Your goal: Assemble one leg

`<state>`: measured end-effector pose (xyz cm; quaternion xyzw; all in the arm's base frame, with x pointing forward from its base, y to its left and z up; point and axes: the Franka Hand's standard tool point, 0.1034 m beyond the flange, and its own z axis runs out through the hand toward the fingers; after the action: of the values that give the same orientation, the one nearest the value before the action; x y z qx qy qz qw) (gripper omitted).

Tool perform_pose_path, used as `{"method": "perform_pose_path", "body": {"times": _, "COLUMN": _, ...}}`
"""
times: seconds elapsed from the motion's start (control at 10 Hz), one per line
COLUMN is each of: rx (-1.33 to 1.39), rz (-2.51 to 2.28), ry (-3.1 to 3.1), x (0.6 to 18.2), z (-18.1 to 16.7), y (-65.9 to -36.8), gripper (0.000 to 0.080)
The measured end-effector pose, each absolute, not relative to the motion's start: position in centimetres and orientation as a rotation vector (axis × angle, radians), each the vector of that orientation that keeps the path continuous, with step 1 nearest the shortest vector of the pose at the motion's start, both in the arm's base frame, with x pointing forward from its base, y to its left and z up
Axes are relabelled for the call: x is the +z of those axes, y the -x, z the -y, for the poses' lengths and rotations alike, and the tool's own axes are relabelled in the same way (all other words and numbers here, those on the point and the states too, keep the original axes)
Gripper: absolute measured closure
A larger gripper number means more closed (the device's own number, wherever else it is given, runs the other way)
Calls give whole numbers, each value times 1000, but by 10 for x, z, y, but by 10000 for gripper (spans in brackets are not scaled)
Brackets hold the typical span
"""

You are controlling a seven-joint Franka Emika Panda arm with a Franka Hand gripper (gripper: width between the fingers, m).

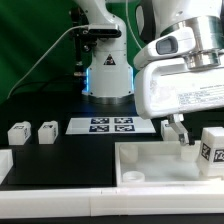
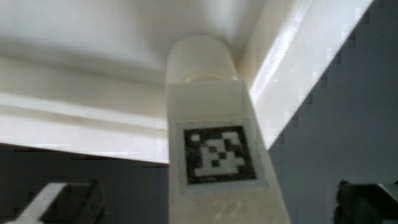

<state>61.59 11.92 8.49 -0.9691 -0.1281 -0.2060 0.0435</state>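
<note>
The large white tabletop piece point(image 1: 150, 160) lies on the dark counter point(image 1: 40, 100), raised rim up, so a corner socket can take a post. The hand point(image 1: 177, 131) hangs above it with its fingers apart, clamped on nothing. One leg point(image 1: 212, 152) stands upright at the piece's corner on the exterior view's right, apparently seated; two more legs point(image 1: 32, 132) wait to the left of the marker board point(image 1: 112, 125). The wrist view alone shows the leg point(image 2: 210, 130) close up, tag facing the camera, between the dark fingertips point(image 2: 57, 203).
</note>
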Motion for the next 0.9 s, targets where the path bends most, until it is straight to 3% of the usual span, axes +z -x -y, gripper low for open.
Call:
{"method": "perform_pose_path", "body": {"times": 0.6, "rx": 136, "rz": 415, "ry": 2988, "x": 86, "z": -128, "y": -606, "gripper": 151}}
{"method": "perform_pose_path", "body": {"times": 0.9, "rx": 188, "rz": 417, "ry": 2977, "x": 77, "z": -127, "y": -617, "gripper": 151}}
